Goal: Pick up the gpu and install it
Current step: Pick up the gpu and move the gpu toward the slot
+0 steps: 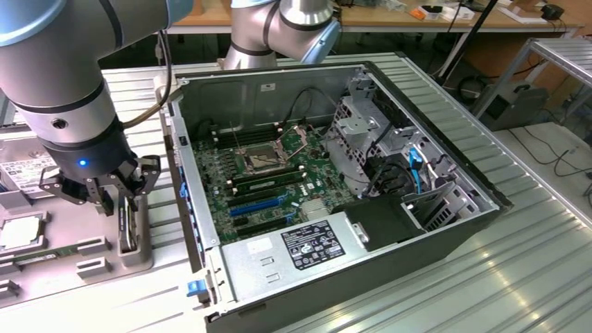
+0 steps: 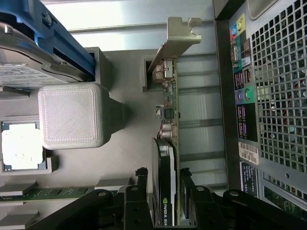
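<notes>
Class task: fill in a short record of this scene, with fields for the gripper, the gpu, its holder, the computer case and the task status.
gripper: gripper is part open, a finger on each side of the gpu
gpu: gpu stands on edge in the holder's slot, bracket end away from the gripper
holder: grey holder sits to the exterior view's left of the case
case: computer case lies open, motherboard exposed
status: gpu not yet in the case

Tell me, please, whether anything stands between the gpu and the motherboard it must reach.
Yes: the case wall on the exterior view's left stands between them. The gpu stands on edge in the grey holder outside that wall, with the fingers part open around it. Nothing else visible intervenes.
</notes>
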Tool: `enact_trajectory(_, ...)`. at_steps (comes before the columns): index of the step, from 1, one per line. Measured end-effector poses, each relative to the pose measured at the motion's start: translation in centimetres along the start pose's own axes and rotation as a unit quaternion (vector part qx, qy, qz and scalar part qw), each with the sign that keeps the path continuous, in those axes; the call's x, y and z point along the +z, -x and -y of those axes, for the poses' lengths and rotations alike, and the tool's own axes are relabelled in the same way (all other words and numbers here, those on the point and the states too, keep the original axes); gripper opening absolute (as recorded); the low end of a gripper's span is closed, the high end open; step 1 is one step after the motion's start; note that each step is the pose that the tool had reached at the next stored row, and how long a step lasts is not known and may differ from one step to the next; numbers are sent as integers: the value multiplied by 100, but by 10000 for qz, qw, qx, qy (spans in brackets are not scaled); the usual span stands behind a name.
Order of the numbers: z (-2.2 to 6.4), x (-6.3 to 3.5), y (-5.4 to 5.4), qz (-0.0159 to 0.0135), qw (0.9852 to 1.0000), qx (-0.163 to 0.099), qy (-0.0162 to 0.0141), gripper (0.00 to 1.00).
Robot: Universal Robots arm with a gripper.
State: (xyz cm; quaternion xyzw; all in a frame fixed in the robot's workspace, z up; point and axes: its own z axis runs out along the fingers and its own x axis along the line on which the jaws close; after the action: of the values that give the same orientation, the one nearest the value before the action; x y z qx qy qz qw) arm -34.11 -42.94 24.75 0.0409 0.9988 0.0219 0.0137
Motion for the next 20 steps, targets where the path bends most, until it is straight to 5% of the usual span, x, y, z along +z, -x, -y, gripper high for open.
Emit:
enact_trajectory(4, 0, 0, 0, 0, 10000, 0, 0, 30)
enact_trajectory(20, 0, 0, 0, 0, 10000, 0, 0, 27)
